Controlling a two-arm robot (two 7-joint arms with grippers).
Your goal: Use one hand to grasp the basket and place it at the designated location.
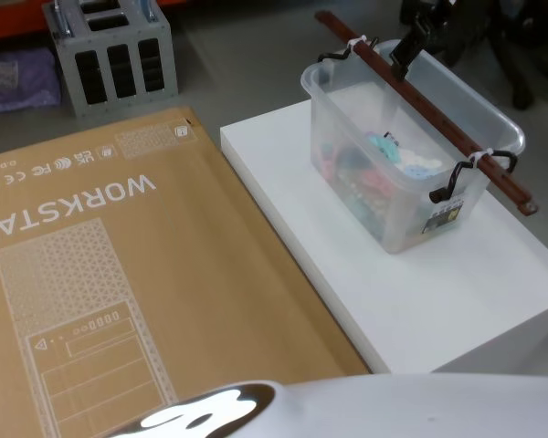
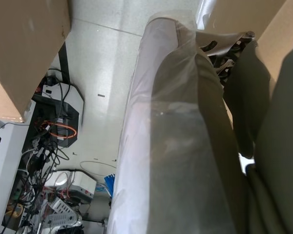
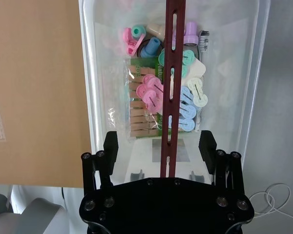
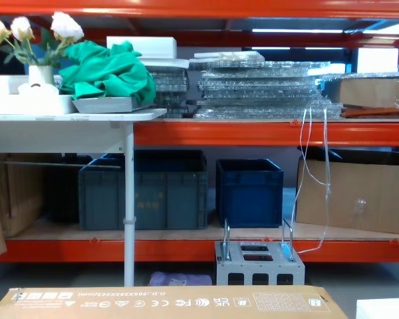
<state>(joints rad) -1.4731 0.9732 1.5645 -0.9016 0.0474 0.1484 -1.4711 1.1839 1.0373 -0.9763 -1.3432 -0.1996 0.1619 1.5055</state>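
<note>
Head: basket (image 1: 384, 196) sits on white surface (image 1: 457, 301) under right claw (image 1: 409, 53), which hangs over its far end; carton (image 1: 91, 274) left of claw. Right wrist: claw (image 3: 159, 142) wide open, empty, straddling bar (image 3: 175, 58), clips (image 3: 149, 92) below. Left wrist: left arm parked by carton. Chest: carton edge, shelves (image 4: 253, 123). Risk: closing this near the bar's end probably tips basket, spilling clips.

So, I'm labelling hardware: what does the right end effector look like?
The right end effector is matte black: two jointed, angular fingers on a wide black body dotted with round screw heads.
</note>
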